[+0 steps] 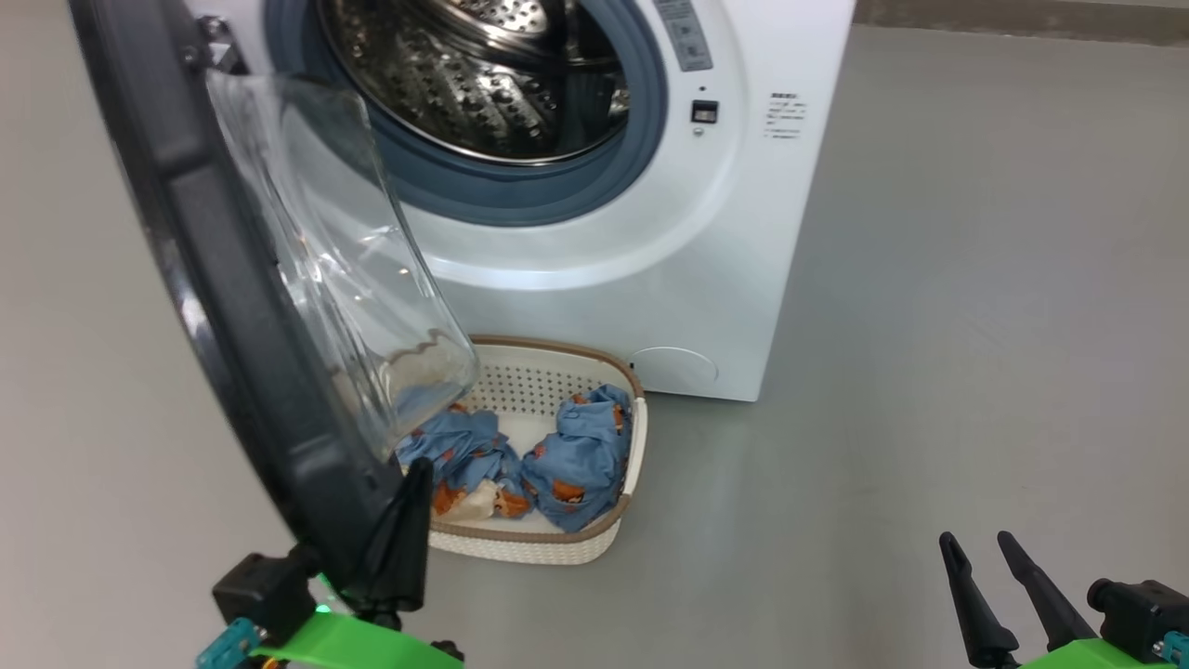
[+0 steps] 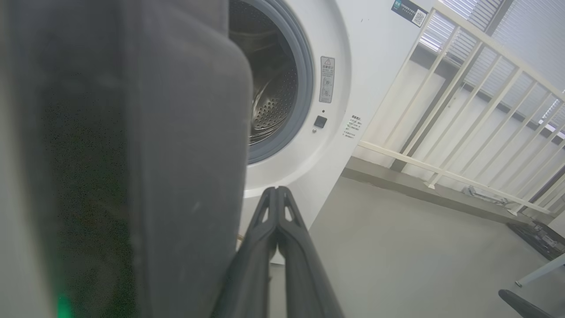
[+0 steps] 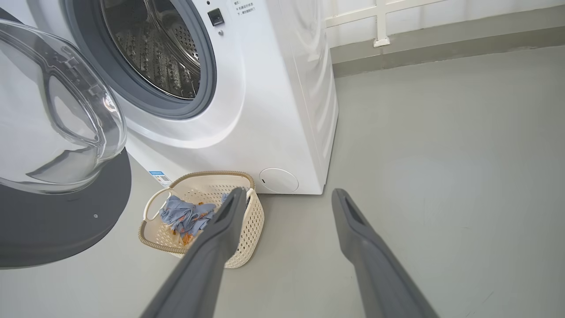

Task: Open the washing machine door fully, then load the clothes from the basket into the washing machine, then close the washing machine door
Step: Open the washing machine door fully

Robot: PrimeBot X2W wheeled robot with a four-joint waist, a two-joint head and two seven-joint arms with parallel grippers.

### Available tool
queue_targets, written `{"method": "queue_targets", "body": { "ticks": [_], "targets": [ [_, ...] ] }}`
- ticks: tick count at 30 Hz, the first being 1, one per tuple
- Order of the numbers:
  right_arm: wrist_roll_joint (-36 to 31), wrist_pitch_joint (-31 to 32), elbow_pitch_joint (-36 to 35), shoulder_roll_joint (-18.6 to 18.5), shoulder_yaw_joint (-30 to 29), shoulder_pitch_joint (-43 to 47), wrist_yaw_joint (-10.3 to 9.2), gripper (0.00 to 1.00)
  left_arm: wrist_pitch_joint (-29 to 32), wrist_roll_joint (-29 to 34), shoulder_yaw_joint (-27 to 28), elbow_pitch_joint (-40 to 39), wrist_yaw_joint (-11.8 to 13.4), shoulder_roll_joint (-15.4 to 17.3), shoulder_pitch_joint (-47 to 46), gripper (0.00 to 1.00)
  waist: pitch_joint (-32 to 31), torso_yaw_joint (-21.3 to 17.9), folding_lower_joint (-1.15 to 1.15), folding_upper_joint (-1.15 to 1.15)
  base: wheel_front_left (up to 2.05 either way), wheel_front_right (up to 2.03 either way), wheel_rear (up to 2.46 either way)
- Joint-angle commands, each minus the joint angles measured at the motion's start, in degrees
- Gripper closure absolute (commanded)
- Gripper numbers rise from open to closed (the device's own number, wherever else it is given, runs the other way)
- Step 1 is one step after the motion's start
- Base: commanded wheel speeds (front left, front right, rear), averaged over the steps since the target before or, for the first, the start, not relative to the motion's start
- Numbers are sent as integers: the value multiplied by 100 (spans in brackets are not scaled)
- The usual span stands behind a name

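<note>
The large round washing machine door (image 1: 232,307) with glossy black rim and bulging clear glass bowl stood swung out at the left of the big white front-loading washing machine (image 1: 594,297). The left gripper (image 1: 418,469) — fingers pressed together — lay against its lower rim; a steady outward push along the door's own arc looked the way to swing it fully back. Its glass showed bright reflections. The right gripper (image 1: 975,539) held its fingers wide, empty.
</note>
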Motion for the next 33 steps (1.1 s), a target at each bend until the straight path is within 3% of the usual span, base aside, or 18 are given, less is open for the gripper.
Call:
{"method": "queue_targets", "body": {
  "ticks": [1,17,33],
  "targets": [
    [-80,-70,-145,-122,113,-160,17,0,-60,64,386,-138,143,203,-83,100,47,93,0,0,0,0,0],
    [-95,-70,-156,-133,154,-268,17,0,-61,117,1334,-524,764,553,254,100,238,543,0,0,0,0,0],
    [-108,-70,-176,-205,232,-334,17,0,-61,53,2557,149,902,1095,-292,100,446,569,0,0,0,0,0]
  ]
}}
